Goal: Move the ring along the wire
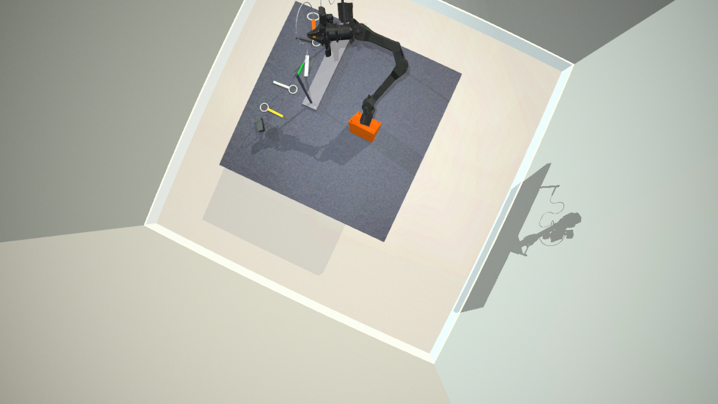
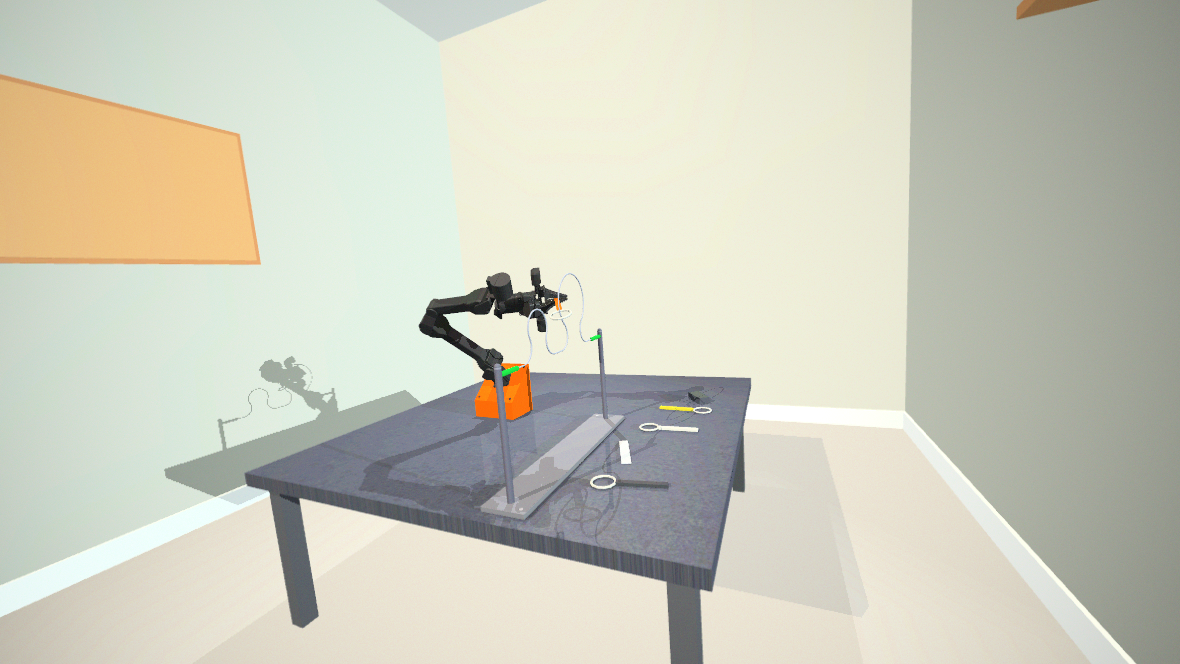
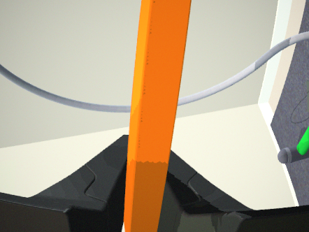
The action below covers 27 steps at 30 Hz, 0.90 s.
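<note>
Handle, slim orange square-edged bar, is clamped in end effector; probably light, stiff; best gripped mid-length, clear of thin grey wire.

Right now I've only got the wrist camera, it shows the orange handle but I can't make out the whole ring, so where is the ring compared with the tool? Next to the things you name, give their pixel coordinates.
Observer: In the exterior view, the ring (image 1: pixel 307 17) (image 2: pixel 560 318) hangs just below the tool (image 1: pixel 311 34) (image 2: pixel 564 298) (image 3: pixel 148 150).
Operator: Has it reached the far green part?
Observer: No, the exterior view shows it short of the far green part (image 1: pixel 300 69) (image 2: pixel 595 336) (image 3: pixel 303 141), out along the grey wire.
Operator: Are there other rings around?
Observer: Yes, three lie on the table, with a yellow handle (image 1: pixel 275 112) (image 2: pixel 676 408), a white handle (image 1: pixel 280 84) (image 2: pixel 680 429) and a black handle (image 1: pixel 302 38) (image 2: pixel 643 483).
</note>
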Each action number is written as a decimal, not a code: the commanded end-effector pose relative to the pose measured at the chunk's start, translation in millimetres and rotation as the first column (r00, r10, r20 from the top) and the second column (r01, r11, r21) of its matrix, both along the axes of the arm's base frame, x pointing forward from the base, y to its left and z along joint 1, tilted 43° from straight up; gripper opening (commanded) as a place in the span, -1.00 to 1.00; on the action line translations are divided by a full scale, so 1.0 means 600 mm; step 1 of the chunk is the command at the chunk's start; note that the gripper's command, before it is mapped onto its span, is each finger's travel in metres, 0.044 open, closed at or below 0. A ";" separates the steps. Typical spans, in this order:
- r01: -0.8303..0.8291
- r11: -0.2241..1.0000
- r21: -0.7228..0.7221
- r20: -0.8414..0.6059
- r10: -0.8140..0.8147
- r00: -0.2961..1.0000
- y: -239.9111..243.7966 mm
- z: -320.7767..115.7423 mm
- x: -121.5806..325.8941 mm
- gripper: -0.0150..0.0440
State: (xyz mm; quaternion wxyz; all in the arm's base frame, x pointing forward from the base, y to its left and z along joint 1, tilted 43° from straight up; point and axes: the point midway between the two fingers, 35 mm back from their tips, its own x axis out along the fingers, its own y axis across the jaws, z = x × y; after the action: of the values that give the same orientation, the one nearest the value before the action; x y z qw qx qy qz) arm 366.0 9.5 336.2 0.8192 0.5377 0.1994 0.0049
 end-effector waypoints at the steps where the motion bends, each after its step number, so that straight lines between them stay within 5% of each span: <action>1: 0.000 0.999 -0.047 0.000 0.000 1.000 -0.002 0.003 0.000 -1.00; 27: -0.011 0.960 -0.281 -0.046 -0.002 0.999 -0.009 -0.010 -0.001 -1.00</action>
State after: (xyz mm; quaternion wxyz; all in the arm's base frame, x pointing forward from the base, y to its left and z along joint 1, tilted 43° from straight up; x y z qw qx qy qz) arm 365.3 5.0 328.1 0.8733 0.4342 0.2188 -0.0298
